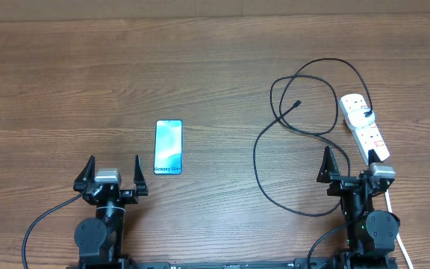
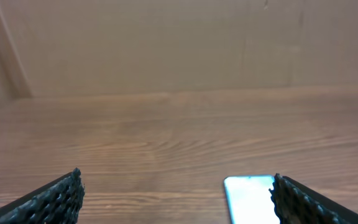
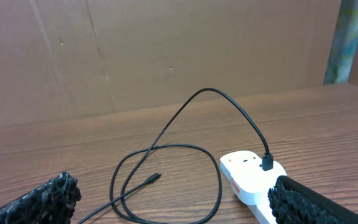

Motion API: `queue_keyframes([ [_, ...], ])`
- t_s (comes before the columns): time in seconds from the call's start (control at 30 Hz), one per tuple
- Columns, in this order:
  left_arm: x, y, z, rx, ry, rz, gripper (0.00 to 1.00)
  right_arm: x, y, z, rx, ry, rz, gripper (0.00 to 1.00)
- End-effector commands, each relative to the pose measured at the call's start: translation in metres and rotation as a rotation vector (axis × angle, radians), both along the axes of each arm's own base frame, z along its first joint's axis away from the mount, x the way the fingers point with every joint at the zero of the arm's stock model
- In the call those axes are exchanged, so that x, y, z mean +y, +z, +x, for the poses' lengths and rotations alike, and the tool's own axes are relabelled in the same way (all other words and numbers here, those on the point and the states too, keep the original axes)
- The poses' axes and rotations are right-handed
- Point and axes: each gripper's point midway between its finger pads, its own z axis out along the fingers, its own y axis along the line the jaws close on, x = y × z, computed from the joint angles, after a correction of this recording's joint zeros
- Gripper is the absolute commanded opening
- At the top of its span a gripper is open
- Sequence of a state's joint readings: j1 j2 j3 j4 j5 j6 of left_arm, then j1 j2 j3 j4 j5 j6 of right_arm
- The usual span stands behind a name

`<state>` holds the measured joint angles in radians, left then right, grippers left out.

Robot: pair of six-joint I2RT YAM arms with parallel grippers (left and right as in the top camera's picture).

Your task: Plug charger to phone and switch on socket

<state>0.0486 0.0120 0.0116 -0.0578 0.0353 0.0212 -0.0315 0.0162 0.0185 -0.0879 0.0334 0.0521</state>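
Note:
The phone (image 1: 168,146) lies flat on the table, light blue screen up; its top edge shows in the left wrist view (image 2: 248,194). The white socket strip (image 1: 363,128) lies at the right, also in the right wrist view (image 3: 248,178). The black charger cable (image 1: 263,168) loops across the table; its plug (image 3: 266,163) sits in the strip and its connector tip (image 1: 297,103) lies loose on the wood, seen too in the right wrist view (image 3: 155,178). My left gripper (image 1: 113,172) is open and empty, just left of the phone's near end. My right gripper (image 1: 357,166) is open and empty at the strip's near end.
The strip's white cord (image 1: 399,239) runs off past the right arm base. A brown cardboard wall (image 3: 166,50) stands behind the table's far edge. Bare wood (image 1: 66,97) lies to the left and far side of the phone.

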Motion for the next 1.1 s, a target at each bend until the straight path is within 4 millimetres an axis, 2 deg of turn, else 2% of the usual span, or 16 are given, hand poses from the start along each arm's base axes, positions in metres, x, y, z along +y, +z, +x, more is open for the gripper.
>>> queue_keyframes([
  [0.0,-0.01,0.001,0.0,-0.009,-0.054,-0.142,0.99,-0.001,-0.003,0.001,0.004,-0.005,-0.001,1.0],
  [0.13,-0.01,0.011,-0.001,-0.026,-0.051,-0.277,1.0,-0.001,-0.003,0.001,0.004,-0.004,-0.001,1.0],
  [0.3,-0.011,0.036,-0.005,-0.076,-0.063,-0.297,1.0,-0.001,-0.003,0.001,0.004,-0.005,-0.001,1.0],
  [0.53,-0.01,0.104,-0.017,-0.19,-0.071,-0.304,1.0,-0.001,-0.003,0.001,0.004,-0.004,-0.001,1.0],
  [0.63,-0.011,0.132,-0.016,-0.194,-0.075,-0.303,1.0,-0.001,-0.003,0.001,0.004,-0.004,-0.001,1.0],
  [0.77,-0.021,0.168,-0.002,-0.161,-0.138,-0.303,1.0,-0.001,-0.003,0.001,0.004,-0.004,-0.001,1.0],
  [0.9,-0.037,0.205,0.025,-0.078,-0.231,-0.311,1.0,-0.001,-0.003,0.001,0.004,-0.004,-0.001,1.0],
  [1.0,-0.045,0.214,0.05,0.074,-0.25,-0.337,1.0,-0.001,-0.003,0.001,0.004,-0.004,-0.001,1.0],
  [1.07,-0.051,0.211,0.065,0.212,-0.242,-0.355,1.0,-0.001,-0.003,0.001,0.004,-0.004,-0.001,1.0],
])
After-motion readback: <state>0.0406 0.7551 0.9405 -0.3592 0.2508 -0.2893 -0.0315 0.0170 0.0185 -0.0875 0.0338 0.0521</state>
